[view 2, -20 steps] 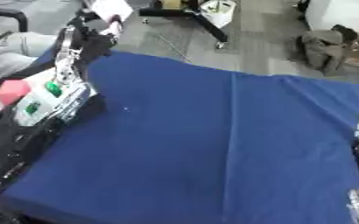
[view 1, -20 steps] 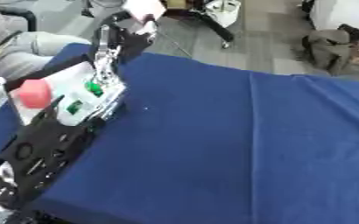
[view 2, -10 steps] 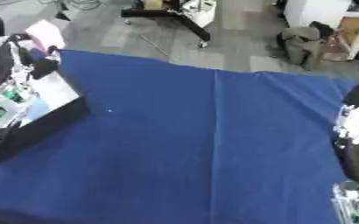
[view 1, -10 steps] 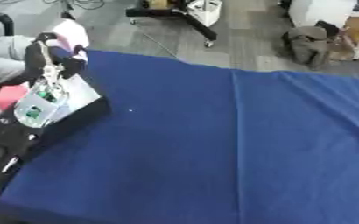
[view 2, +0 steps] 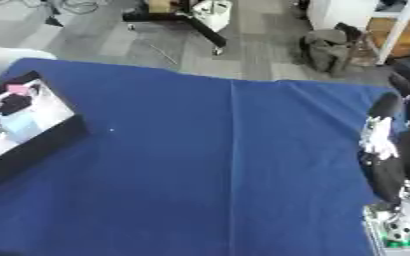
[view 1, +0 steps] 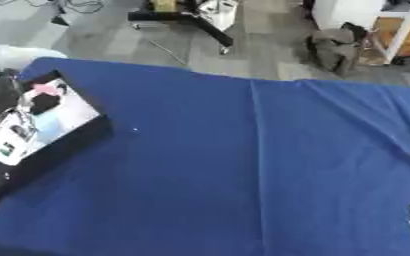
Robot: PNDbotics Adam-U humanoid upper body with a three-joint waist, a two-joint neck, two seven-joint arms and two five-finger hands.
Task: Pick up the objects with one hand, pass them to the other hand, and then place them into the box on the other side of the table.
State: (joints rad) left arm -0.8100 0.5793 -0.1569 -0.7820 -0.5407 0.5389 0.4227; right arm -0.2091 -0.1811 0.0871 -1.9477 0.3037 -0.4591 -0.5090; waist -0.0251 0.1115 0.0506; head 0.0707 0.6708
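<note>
Blue table (view 2: 235, 165): one box (view 1: 64, 137), both hands (view 2: 385, 150) visible.

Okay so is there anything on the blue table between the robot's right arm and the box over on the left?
Nothing visible does. The blue tablecloth lies bare between the right arm at the right edge and the black box at the left edge. The box already holds pink, white and dark things. The right hand's fingers cannot be made out.

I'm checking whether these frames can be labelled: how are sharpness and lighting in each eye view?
Left eye view: soft all over, the box contents smeared; even light on the blue cloth, no glare. Right eye view: equally soft, the right hand blurred at the edge.
</note>
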